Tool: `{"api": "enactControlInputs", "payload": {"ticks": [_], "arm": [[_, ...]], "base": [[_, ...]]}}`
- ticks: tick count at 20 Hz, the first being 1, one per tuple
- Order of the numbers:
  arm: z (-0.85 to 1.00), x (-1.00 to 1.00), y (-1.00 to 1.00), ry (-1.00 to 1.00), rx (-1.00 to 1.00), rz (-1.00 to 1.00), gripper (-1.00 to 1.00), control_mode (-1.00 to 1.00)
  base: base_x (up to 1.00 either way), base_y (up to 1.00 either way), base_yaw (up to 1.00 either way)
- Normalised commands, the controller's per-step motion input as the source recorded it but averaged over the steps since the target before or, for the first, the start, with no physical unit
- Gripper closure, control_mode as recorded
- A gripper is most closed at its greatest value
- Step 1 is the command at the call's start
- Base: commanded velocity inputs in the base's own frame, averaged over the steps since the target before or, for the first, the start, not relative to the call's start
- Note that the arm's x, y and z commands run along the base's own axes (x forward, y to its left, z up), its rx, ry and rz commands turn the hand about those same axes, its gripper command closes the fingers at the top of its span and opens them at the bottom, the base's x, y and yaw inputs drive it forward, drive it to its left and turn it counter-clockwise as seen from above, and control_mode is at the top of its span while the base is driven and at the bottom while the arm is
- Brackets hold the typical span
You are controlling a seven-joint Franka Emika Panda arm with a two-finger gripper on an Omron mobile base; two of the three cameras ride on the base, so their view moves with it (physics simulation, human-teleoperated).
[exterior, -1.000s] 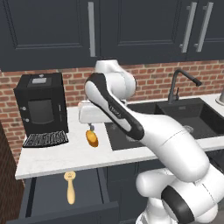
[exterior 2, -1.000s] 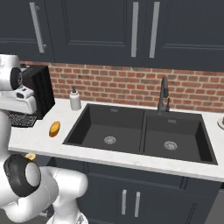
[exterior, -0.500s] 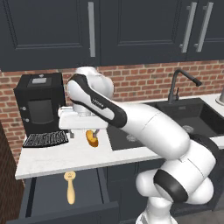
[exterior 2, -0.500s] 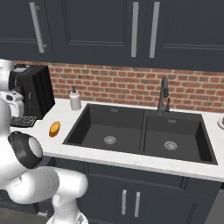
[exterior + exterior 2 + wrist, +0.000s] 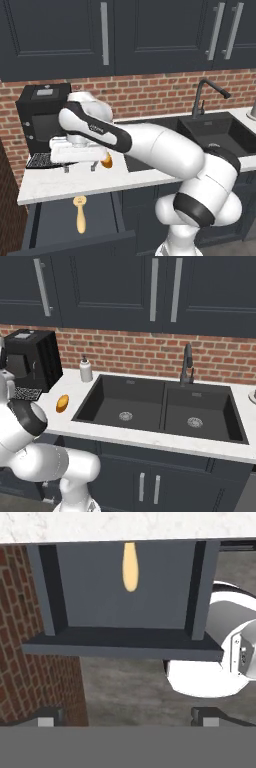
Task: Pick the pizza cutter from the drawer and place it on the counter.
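The pizza cutter (image 5: 80,213) lies in the open drawer (image 5: 52,222), pale wheel toward the counter, tan handle toward the drawer front. My gripper (image 5: 78,168) hangs open and empty high over the drawer, out in front of the white counter (image 5: 60,185) and slightly nearer the drawer front than the cutter. In the hand view the cutter's tan handle (image 5: 130,567) shows on the drawer floor (image 5: 90,587), its wheel hidden under the counter edge (image 5: 75,527). My gripper (image 5: 127,719) stands wide open, fingertips (image 5: 48,717) far apart.
An orange-brown bread roll (image 5: 106,160) sits on the counter right behind my hand, also seen as the roll (image 5: 62,403). A black coffee machine (image 5: 42,117) stands at the back left, a soap bottle (image 5: 86,370) beside the black double sink (image 5: 160,406).
The arm has swung left and the hand has dropped lower, from above the bread roll to a spot over the drawer, out in front of the counter. The fingers stay open; the cutter has not moved.
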Motion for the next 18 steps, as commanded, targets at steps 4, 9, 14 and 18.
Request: {"api": "enactControlInputs", "payload": {"ticks": [4,9,14,18], "arm": [[-0.28,-0.45,0.22,0.0,0.0,0.0,-1.0,-1.0],[-0.32,-0.4,0.01,-0.04,0.0,0.0,-1.0,-1.0],[-0.5,-0.15,0.0,-0.24,0.0,0.0,-1.0,-1.0],[-0.66,0.0,0.0,-0.32,0.0,0.0,-1.0,-1.0]], "base": [[0.0,0.0,0.0],[0.0,0.0,0.0],[0.0,0.0,0.0],[0.0,0.0,0.0]]}}
